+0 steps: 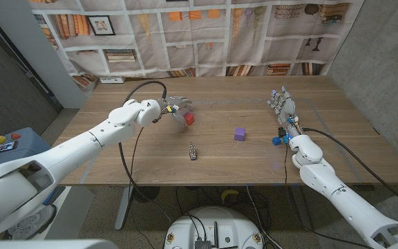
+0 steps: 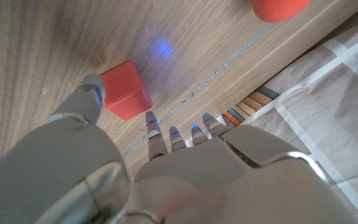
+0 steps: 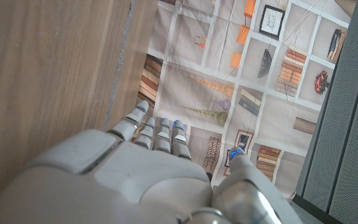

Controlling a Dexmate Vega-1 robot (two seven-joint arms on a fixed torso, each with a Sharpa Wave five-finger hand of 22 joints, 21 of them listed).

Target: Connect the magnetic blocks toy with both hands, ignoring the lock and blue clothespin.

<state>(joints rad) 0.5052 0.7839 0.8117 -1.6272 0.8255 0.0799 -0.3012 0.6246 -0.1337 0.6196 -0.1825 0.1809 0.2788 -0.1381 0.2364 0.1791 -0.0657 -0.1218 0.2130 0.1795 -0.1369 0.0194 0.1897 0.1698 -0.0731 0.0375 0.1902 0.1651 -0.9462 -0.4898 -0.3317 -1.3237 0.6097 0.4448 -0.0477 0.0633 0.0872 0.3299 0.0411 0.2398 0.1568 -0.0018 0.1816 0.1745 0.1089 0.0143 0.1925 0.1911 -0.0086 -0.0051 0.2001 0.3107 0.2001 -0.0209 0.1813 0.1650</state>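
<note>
A red block sits on the wooden table left of the middle. My left hand hangs just behind it with its fingers spread and nothing held. In the left wrist view the thumb tip sits right beside the red block, and I cannot tell whether they touch. The left hand has its other fingers reaching past the block. A purple block lies alone near the middle. My right hand is at the far right, fingers straight, holding nothing. In the right wrist view the right hand points toward the backdrop.
A small metal lock lies in front of the two blocks. A blue clothespin lies by my right wrist. A printed bookshelf backdrop hangs behind the table's far edge. A blurred red-orange shape shows beyond the red block.
</note>
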